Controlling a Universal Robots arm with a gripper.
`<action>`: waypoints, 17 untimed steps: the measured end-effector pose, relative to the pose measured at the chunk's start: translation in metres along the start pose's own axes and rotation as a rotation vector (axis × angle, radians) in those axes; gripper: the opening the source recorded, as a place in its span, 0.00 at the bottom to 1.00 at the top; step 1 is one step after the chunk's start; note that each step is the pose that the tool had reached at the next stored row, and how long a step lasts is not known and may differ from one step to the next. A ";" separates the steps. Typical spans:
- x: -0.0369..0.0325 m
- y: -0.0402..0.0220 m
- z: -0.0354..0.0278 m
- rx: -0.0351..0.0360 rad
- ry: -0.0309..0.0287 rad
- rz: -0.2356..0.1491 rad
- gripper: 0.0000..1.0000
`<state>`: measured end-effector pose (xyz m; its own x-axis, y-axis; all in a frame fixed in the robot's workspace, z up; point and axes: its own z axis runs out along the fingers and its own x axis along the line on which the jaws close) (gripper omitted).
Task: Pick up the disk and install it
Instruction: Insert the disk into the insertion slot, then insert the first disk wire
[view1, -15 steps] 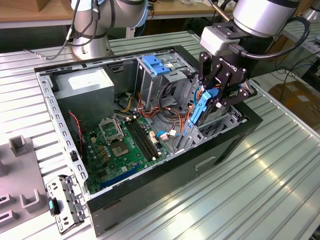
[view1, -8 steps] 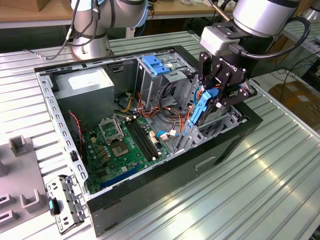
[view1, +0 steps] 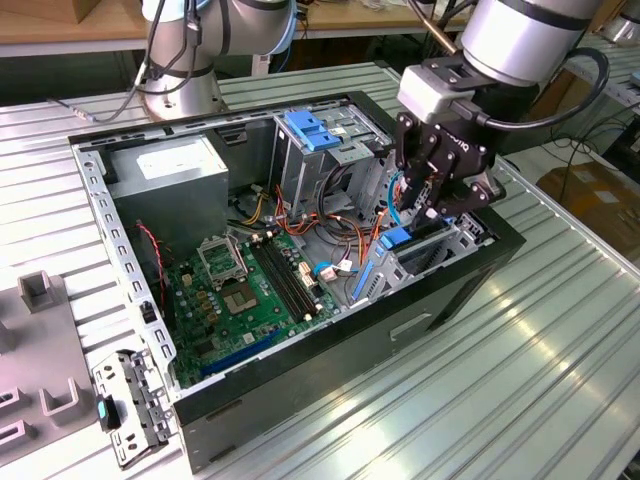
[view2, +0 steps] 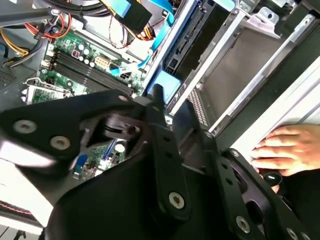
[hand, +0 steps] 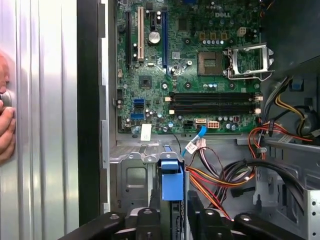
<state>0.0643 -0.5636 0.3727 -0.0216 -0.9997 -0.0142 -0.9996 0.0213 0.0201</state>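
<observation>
Disk (hand: 171, 181): stands on edge in the metal drive cage (hand: 131, 175), blue frame end showing, right between the fingertips. Gripper (hand: 173, 206): partly open and closing, not yet pinching the disk by its two flat sides; in the exterior view (view1: 420, 220), reaches down into one end of the open computer case (view1: 330, 350). Just beside: orange, red and black wires (hand: 220, 175). Beyond those: green motherboard (hand: 150, 85), black memory slots (hand: 215, 102), small white tag (hand: 145, 132) with no print to make out. Outside the case wall: a person's hand (view2: 287, 147) on the ribbed table (view1: 520, 380). Farthest: blue ridged latch (view1: 313, 130); grey box (view1: 165, 175) bearing a white sticker, text too small to tell.
</observation>
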 end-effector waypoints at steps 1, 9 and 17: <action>0.0000 0.0000 0.0010 0.0003 0.0001 0.000 0.30; 0.0000 -0.0001 0.0024 0.0005 0.0000 0.000 0.11; 0.0000 0.0000 0.0025 0.0005 0.0000 0.000 0.11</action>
<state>0.0643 -0.5636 0.3702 -0.0214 -0.9997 -0.0142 -0.9996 0.0211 0.0197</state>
